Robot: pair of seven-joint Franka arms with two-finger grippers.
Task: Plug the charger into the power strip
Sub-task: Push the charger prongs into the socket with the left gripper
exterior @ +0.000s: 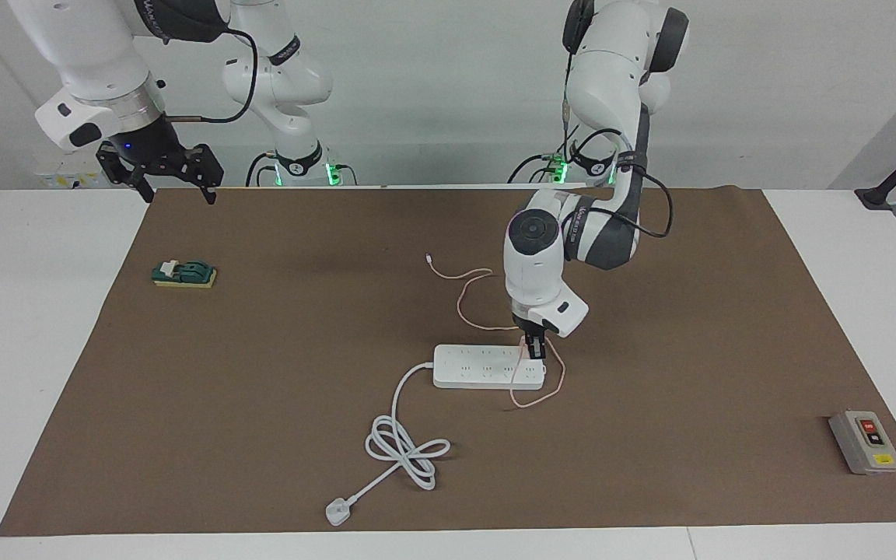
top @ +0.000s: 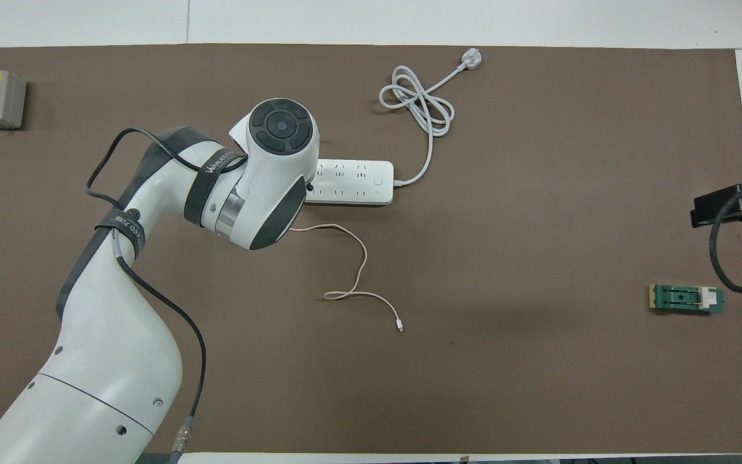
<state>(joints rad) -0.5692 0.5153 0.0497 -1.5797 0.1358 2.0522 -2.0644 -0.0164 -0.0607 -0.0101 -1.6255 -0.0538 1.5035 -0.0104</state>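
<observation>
The left jaws (exterior: pixel 534 348), clamped on the charger (exterior: pixel 529 343), sit over the power strip (exterior: pixel 479 367); the right jaws (exterior: pixel 176 185) wait apart.

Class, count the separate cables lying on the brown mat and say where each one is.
2. The thick white cord runs from the power strip, coiled farther from the robots. The thin pink cable loops round the strip's end under the left gripper; part is hidden.
</observation>
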